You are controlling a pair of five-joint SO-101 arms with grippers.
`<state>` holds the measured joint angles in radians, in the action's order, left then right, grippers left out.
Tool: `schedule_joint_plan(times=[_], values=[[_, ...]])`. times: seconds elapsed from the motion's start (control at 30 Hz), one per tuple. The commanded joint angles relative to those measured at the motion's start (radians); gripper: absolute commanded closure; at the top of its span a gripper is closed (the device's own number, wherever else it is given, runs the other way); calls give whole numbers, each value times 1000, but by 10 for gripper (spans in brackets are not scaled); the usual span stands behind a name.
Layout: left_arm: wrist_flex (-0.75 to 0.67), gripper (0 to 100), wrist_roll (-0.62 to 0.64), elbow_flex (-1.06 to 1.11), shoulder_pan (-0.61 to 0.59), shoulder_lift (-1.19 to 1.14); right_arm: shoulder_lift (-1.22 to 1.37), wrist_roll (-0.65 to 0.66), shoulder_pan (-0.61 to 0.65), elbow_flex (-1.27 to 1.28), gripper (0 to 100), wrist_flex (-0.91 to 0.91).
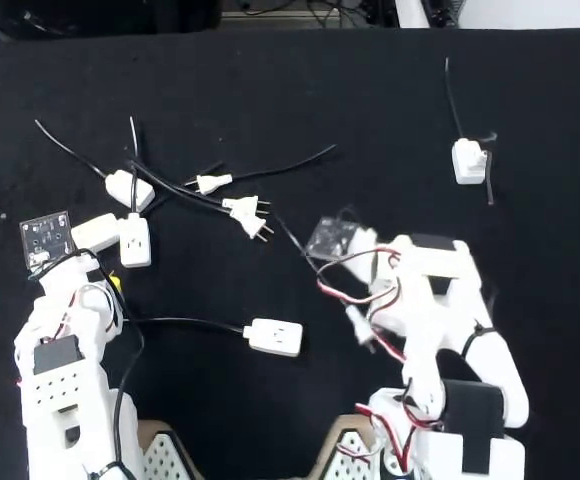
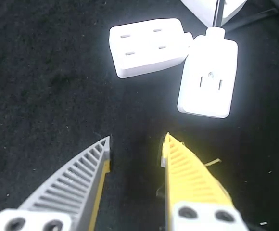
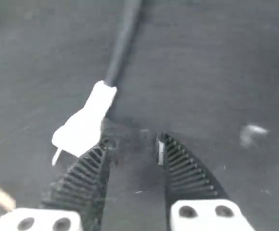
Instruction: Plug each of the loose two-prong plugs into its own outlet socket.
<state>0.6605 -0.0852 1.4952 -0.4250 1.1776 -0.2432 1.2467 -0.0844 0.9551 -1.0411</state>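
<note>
Two-prong plug (image 3: 84, 122) lies on the black bench (image 3: 216, 72), just outside one finger (image 3: 89, 173) of my right claw (image 3: 133, 142) and not within its gap. The claw is spread and holds nothing. The plug's long axis runs slantwise, prongs toward my wrist, cord (image 3: 122, 38) leading away. I judge my right arm the nearer.
</note>
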Motion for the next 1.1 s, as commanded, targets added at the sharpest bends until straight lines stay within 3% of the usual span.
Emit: schedule_joint_plan(times=[0.0, 0.3, 0.53, 0.73, 0.87, 1.07], values=[[-9, 820, 2, -10, 8, 9, -42, 37, 87, -15, 882, -103], [-9, 820, 2, -10, 7, 9, -42, -31, 209, -33, 882, -121], [-9, 820, 2, -10, 8, 9, -36, -483, 212, -216, 882, -178], [-9, 820, 2, -10, 8, 9, -33, -543, 359, -251, 884, -264], [-9, 820, 2, -10, 7, 9, -35, -434, 387, -242, 884, -264], [-9, 820, 2, -10, 4, 9, -33, 104, 121, -251, 884, -255]])
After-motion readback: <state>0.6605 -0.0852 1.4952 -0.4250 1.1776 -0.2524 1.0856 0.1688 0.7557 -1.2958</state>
